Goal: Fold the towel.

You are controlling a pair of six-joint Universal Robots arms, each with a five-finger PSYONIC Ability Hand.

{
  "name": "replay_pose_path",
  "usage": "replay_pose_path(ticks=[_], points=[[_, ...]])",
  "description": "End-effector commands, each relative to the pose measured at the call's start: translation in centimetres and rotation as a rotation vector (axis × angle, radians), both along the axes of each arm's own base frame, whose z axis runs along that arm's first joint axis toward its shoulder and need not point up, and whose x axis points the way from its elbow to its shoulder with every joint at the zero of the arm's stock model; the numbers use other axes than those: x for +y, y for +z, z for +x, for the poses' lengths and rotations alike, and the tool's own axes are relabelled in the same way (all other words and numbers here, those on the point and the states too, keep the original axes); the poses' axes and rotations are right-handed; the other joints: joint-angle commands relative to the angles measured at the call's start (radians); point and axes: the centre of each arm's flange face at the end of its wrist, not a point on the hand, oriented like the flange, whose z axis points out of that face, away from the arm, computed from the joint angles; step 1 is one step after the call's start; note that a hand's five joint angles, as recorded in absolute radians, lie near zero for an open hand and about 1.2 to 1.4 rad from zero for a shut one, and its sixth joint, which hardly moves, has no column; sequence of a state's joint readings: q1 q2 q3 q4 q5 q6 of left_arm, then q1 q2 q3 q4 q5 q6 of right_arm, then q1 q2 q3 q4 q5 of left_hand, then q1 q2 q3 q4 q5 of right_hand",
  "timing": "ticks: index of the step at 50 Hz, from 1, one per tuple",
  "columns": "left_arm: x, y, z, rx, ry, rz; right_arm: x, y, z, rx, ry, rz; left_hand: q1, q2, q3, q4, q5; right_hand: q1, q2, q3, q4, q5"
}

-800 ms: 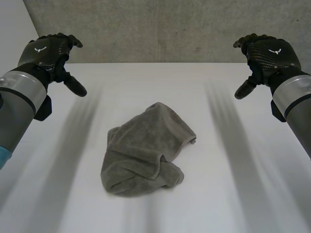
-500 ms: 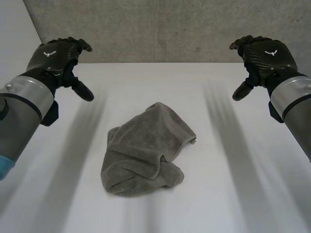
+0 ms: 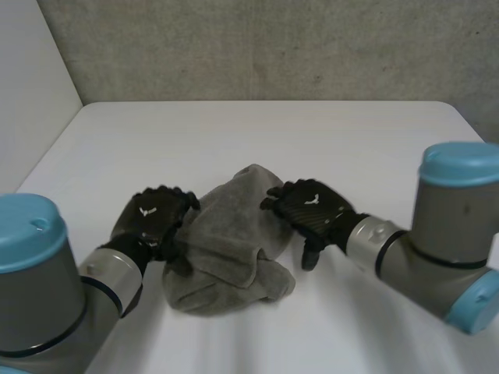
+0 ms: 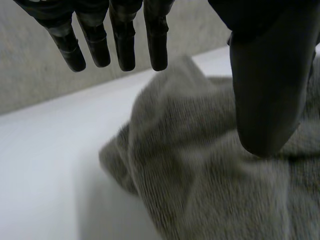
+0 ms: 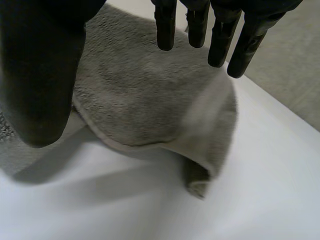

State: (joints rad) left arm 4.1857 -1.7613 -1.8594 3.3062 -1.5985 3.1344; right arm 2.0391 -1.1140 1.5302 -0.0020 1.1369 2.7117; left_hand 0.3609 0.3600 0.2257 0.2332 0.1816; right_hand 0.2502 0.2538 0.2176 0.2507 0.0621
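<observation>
White tabletop [image 3: 257,132] below a rough grey wall [image 3: 257,47] carries the crumpled grey terry towel [image 3: 230,249], bunched near the middle and not yet spread. Both hands, raised and well apart a moment ago, have dropped to its sides, so a first grasp looks close. At its left edge hovers the left hand [image 3: 152,218], at its right edge the right hand [image 3: 312,206] — each with fingers straight, thumb apart, gripping nothing.

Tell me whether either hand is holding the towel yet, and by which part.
Nothing is held: the left hand and right hand are at opposite edges of the crumpled towel, fingers straight.
</observation>
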Motion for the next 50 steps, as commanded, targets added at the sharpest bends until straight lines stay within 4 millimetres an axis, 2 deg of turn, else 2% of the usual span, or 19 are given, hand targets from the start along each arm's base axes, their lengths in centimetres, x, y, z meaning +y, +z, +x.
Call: replay_pose_path(ticks=[1,10,12,16,20,23,24,25,26,27,28,30,31,32,33,38,46,48,50], points=[[0.2,-2.7,-0.2,-0.059,0.019,0.070,0.5,-2.4,1.6,-0.039,0.003,0.021,-0.015,-0.014,-0.051,-0.059,-0.011,-0.054,-0.057,-0.043,-0.076,-0.040],[0.2,-5.2,-0.5,-0.107,0.025,0.128,1.3,-4.9,3.2,-0.125,-0.005,0.124,0.058,0.059,-0.051,-0.059,0.063,0.254,0.250,-0.043,-0.076,0.267],[-0.1,-5.6,-0.5,-0.120,0.046,0.130,1.3,-5.2,3.5,-0.131,-0.008,0.129,0.303,0.304,-0.051,-0.059,0.308,0.393,0.389,-0.043,-0.076,0.406],[-0.3,-5.3,-0.6,-0.113,0.053,0.114,1.0,-5.2,3.6,-0.168,-0.036,0.132,0.637,0.638,-0.051,-0.059,0.642,1.143,1.140,-0.043,-0.076,1.157],[-1.4,-4.2,-1.2,-0.060,0.056,0.032,0.5,-3.9,3.6,-0.209,-0.049,0.100,1.035,1.036,-0.051,-0.059,1.040,1.146,1.142,-0.043,-0.076,1.160],[-3.0,-1.4,-1.8,0.013,0.063,-0.078,0.0,-0.8,3.5,-0.258,-0.041,0.026,1.035,1.036,-0.051,-0.059,1.040,1.146,1.142,-0.043,-0.076,1.160],[-3.0,-1.4,-1.8,0.014,0.064,-0.079,-0.7,1.2,3.0,-0.290,-0.057,-0.023,1.035,1.036,-0.051,-0.059,1.040,1.146,1.142,-0.043,-0.076,1.160],[-4.0,0.8,-2.2,0.055,0.063,-0.156,-1.7,3.5,2.2,-0.324,-0.081,-0.076,1.035,1.036,-0.051,-0.059,1.040,1.146,1.142,-0.043,-0.076,1.160],[-4.0,0.8,-2.2,0.055,0.063,-0.157,-1.7,3.5,2.2,-0.324,-0.081,-0.077,1.035,1.036,-0.051,-0.059,1.040,1.146,1.142,-0.043,-0.076,1.160],[-5.1,3.0,-2.4,0.085,0.050,-0.227,-2.3,6.1,1.5,-0.361,-0.100,-0.143,1.035,1.036,-0.051,-0.059,1.040,1.146,1.142,-0.043,-0.076,1.160],[-6.1,5.1,-2.8,0.104,0.025,-0.296,-2.3,6.1,1.5,-0.361,-0.100,-0.144,1.035,1.036,-0.051,-0.059,1.040,1.146,1.142,-0.043,-0.076,1.160],[-6.7,7.2,-3.2,0.119,-0.016,-0.366,-2.6,11.0,0.1,-0.430,-0.124,-0.266,1.035,1.036,-0.051,-0.059,1.040,1.146,1.142,-0.043,-0.076,1.160],[-7.0,9.4,-3.7,0.135,-0.063,-0.436,-2.6,11.1,0.1,-0.431,-0.124,-0.266,1.035,1.036,-0.051,-0.059,1.040,1.146,1.142,-0.043,-0.076,1.160],[-7.0,9.4,-3.7,0.135,-0.064,-0.437,-2.3,13.0,-0.4,-0.459,-0.126,-0.313,1.035,1.036,-0.051,-0.059,1.040,1.146,1.142,-0.043,-0.076,1.160],[-7.1,11.5,-4.2,0.156,-0.112,-0.501,-2.0,14.5,-0.9,-0.482,-0.132,-0.349,1.035,1.036,-0.051,-0.059,1.040,1.146,1.142,-0.043,-0.076,1.160],[-7.5,14.8,-4.7,0.192,-0.217,-0.596,-1.5,16.4,-2.5,-0.503,-0.166,-0.389,1.035,1.036,-0.051,-0.059,1.040,1.146,1.142,-0.043,-0.076,1.160],[-9.0,11.7,-3.6,0.145,-0.257,-0.499,0.5,12.7,-2.9,-0.425,-0.158,-0.277,1.035,1.036,-0.051,-0.059,1.040,1.146,1.142,-0.043,-0.076,1.160],[-9.2,9.9,-3.6,0.128,-0.257,-0.450,0.7,11.6,-3.0,-0.405,-0.161,-0.253,0.880,0.881,-0.051,-0.059,0.885,1.146,1.142,-0.043,-0.076,1.160],[-9.8,6.6,-3.3,0.097,-0.245,-0.356,0.9,10.5,-3.1,-0.382,-0.164,-0.235,0.483,0.484,-0.051,-0.059,0.488,1.146,1.142,-0.043,-0.076,1.160]])
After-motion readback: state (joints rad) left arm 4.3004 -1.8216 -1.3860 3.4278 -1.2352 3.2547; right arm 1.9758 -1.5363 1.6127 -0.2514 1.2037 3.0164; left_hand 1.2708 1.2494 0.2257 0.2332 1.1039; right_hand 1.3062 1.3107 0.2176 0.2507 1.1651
